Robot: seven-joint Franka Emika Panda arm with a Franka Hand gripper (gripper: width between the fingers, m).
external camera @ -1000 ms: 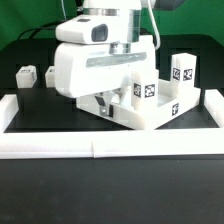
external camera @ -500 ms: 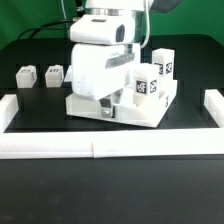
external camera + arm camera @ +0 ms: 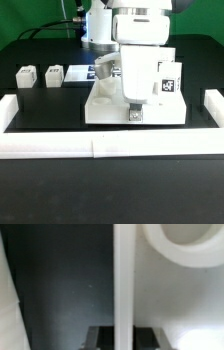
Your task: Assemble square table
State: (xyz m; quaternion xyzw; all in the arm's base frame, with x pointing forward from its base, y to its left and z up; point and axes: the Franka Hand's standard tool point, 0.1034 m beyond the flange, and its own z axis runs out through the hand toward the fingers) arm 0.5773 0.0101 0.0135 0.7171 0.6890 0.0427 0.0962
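Tabletop [image 3: 100,109] | mostly hidden by arm [image 3: 140,45] | claw [image 3: 135,116] clamps edge

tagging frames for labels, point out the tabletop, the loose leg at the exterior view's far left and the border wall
tabletop [image 3: 103,108]: exterior view, bare front part
far-left loose leg [image 3: 25,77]: exterior view, tagged face
border wall [image 3: 60,149]: exterior view, top of its front run

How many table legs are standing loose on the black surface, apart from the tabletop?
2. Both are at the exterior view's left, side by side: the outer leg and the inner leg. The arm may hide others around the tabletop.
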